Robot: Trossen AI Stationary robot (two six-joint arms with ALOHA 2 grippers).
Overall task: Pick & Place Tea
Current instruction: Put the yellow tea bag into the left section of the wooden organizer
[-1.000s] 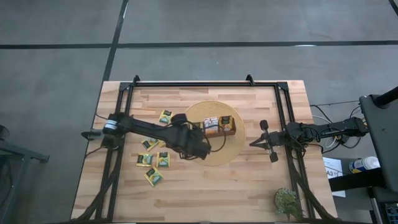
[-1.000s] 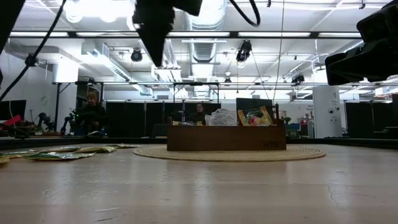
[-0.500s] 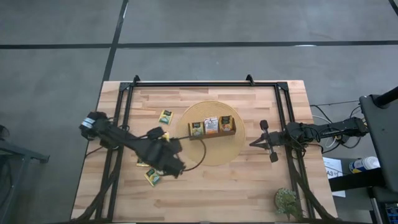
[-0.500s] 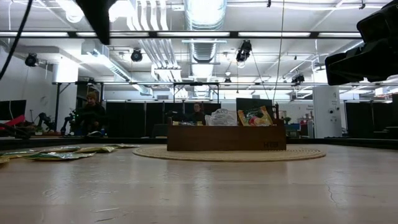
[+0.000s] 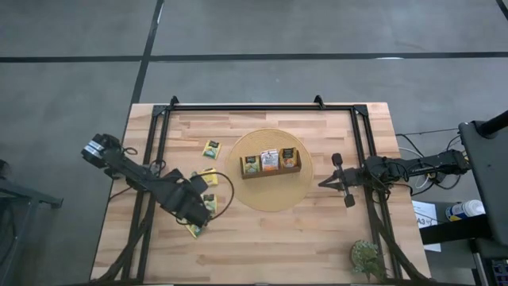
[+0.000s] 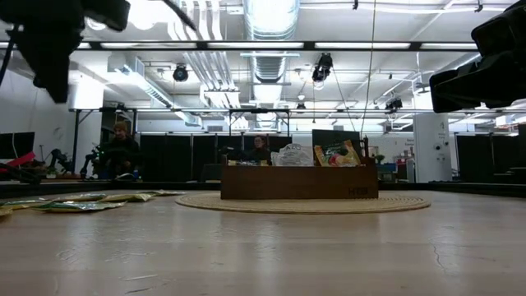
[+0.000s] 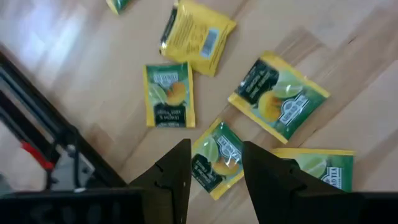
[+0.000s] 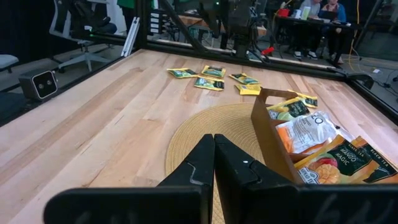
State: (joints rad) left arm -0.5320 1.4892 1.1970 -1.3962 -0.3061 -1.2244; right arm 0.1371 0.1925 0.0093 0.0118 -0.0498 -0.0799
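Yellow-green tea packets (image 7: 217,158) lie flat on the wooden worktop (image 5: 262,238), and we see our left gripper (image 7: 214,165) hanging over them with its fingers spread apart and nothing held. Past them, on a round woven mat (image 5: 270,187), a brown wooden tray (image 5: 271,171) holds more packets standing in its compartments. Farther off, our right gripper (image 5: 333,181) waits near the worktop's right rail, fingers pressed together, empty.
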